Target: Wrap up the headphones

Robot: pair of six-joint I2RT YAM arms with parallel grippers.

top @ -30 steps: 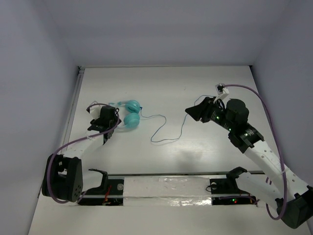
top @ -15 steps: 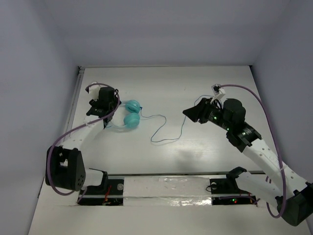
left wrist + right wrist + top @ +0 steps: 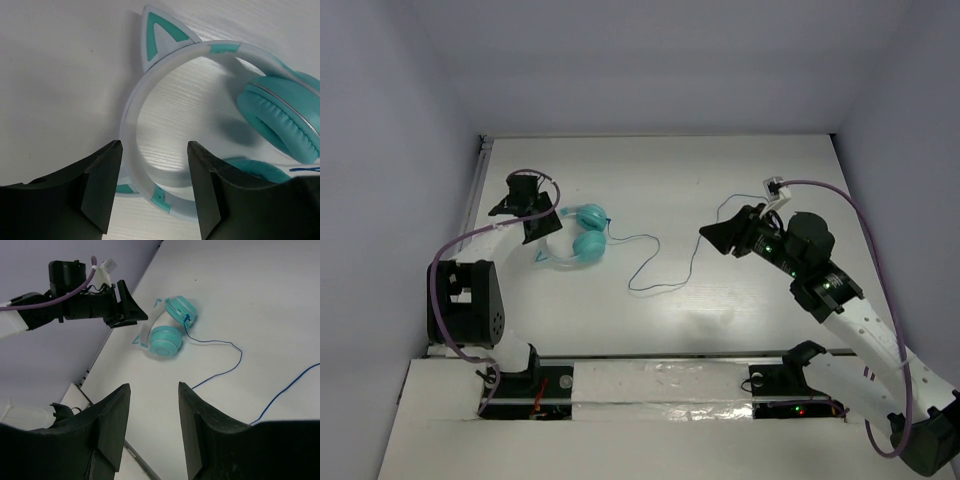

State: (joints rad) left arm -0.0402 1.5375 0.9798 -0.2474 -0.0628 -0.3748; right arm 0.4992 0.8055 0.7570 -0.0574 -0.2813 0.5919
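1. Toward the left edge of the table (image 3: pixel 720 170), about midway between the near and far edges, lie the headphones (image 3: pixel 578 237) – two teal ear cups side by side, one closer to the far edge, with the pale headband curving out toward the left edge.
2. Left wrist view: headphones (image 3: pixel 131 110) flat on the table, headband with teal patches and a pointed cat-ear piece, and one ear cup's pad facing up at right.
3. Left hand (image 3: pixel 542 232) sits over the headband side of the headphones, its fingers spread apart. In its own camera, the left hand (image 3: pixel 155 145) shows the headband arc in the gap between the fingers. Can't tell whether they touch it.
4. Cord (image 3: pixel 655 285) – thin and blue, it leaves the ear cups, runs toward the right edge, loops back toward the near edge, then heads to the right hand (image 3: pixel 712 234). Its end is not readable.
5. Right hand (image 3: pixel 153 387) is raised above the table right of centre and aimed at the headphones (image 3: pixel 167 337), fingers apart, gripping nothing. The cord (image 3: pixel 235 365) lies on the table below it.
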